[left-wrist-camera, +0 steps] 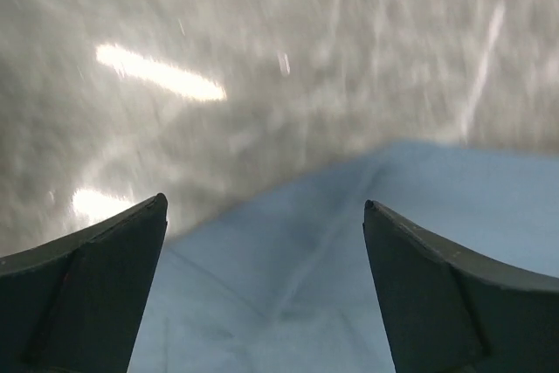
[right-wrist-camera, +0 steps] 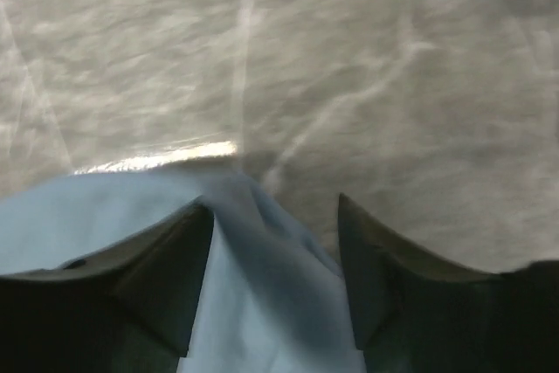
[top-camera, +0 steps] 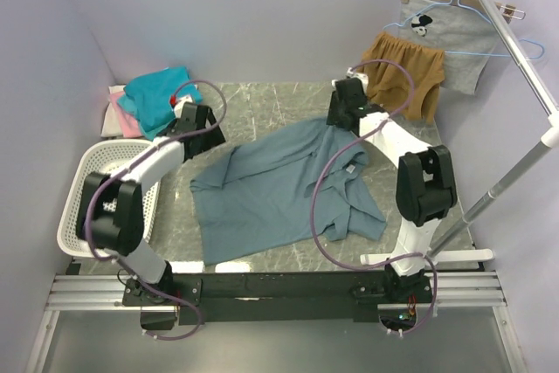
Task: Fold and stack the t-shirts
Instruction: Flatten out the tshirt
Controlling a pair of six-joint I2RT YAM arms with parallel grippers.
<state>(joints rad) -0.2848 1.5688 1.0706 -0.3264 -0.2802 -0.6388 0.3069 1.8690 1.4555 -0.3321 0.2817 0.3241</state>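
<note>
Two tools, one at each far corner of the grey-blue tee (top-camera: 279,189), and both are spread. Your left tool (left-wrist-camera: 262,207) is wide apart with nothing between its fingers. The tee's edge runs slantwise beneath it, with bare tabletop (top-camera: 271,102) beyond. Your right tool (right-wrist-camera: 275,203) is parted less widely. A peaked corner of the tee lies in the gap, loose, not pinched, and bare marble lies past it.

The tee lies rumpled and askew in the middle of the tabletop. Its long span runs from near left to far right, ending under your right tool. A folded-over flap lies at its near right. You cannot tell for sure which end is the neck; a small pale tag (top-camera: 351,169) shows right of centre.

For room, you have open marble at the back between the two tools and a narrow strip along the near edge. On the left, the white basket (top-camera: 74,216) sits just beside the tee's near-left edge. Behind it, the teal tee (top-camera: 157,93) lies in the far-left corner on a pink and white pile. On the right, the slanted rack pole (top-camera: 515,58) carries mustard shorts (top-camera: 406,72) and a grey printed garment (top-camera: 450,37), near your right tool. Your right arm's purple cable (top-camera: 316,216) droops in a loop over the tee.
</note>
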